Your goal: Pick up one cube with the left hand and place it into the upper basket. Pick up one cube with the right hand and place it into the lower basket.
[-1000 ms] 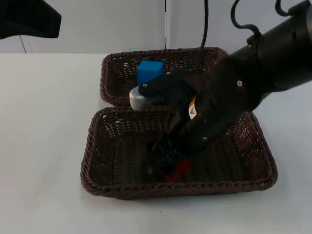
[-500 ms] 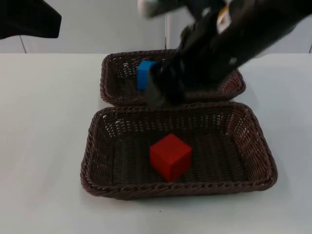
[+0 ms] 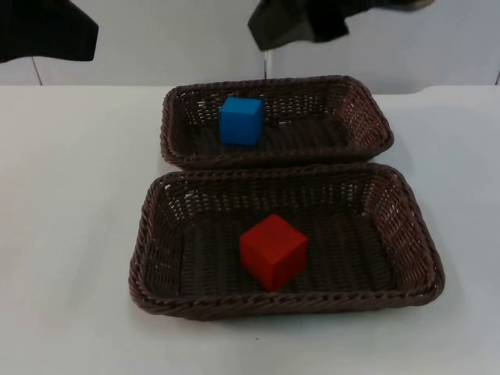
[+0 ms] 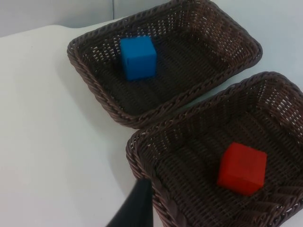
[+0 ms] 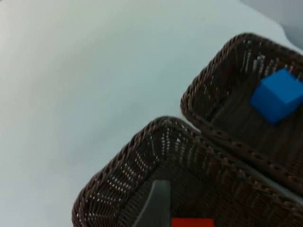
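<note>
I see the blue cube [image 3: 241,120] resting in the upper basket [image 3: 367,117] and the red cube [image 3: 273,251] in the lower basket [image 3: 156,242]. Both grippers sit raised above the white surface [image 3: 70,234]; I cannot tell their jaws' state.

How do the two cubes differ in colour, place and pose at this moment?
The blue cube lies in the upper basket, left of its middle; the red cube lies in the lower basket, near its middle. The blue one sits squarer to the rim, the red turned cornerwise. Neither is held.
</note>
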Controlling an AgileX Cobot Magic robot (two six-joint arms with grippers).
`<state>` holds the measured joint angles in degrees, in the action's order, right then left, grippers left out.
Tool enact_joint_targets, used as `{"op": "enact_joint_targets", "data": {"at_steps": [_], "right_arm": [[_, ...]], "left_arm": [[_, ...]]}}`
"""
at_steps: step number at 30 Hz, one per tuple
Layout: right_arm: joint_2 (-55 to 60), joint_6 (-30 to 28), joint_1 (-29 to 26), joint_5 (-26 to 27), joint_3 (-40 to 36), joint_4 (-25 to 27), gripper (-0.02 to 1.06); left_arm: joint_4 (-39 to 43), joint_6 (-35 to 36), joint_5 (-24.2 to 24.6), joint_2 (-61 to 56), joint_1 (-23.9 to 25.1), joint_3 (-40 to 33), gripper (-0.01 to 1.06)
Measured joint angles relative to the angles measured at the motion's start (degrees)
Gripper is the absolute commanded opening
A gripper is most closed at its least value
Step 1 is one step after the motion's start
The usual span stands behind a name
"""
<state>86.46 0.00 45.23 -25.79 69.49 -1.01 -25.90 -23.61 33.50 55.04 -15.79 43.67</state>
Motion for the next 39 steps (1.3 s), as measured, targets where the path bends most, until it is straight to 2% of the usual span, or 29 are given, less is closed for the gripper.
{"op": "enact_joint_targets", "data": {"at_steps": [13,25,35,39], "right_arm": [[-4.65,0.0,0.0,-4.57,-0.11,0.0,0.75],[-11.2,0.0,0.0,-10.05,-0.23,0.0,0.75],[-19.04,0.0,0.0,-8.6,-8.6,0.0,0.75],[-22.83,0.0,0.0,-7.33,-12.73,0.0,0.75]], "left_arm": [[0.0,-0.11,-0.09,-1.63,0.0,0.0,0.93],[0.23,-0.59,0.86,-11.06,0.0,0.0,0.93],[2.38,-0.59,5.14,-14.52,0.0,0.0,0.93],[2.61,-1.03,5.14,-16.44,0.0,0.0,0.93]]}}
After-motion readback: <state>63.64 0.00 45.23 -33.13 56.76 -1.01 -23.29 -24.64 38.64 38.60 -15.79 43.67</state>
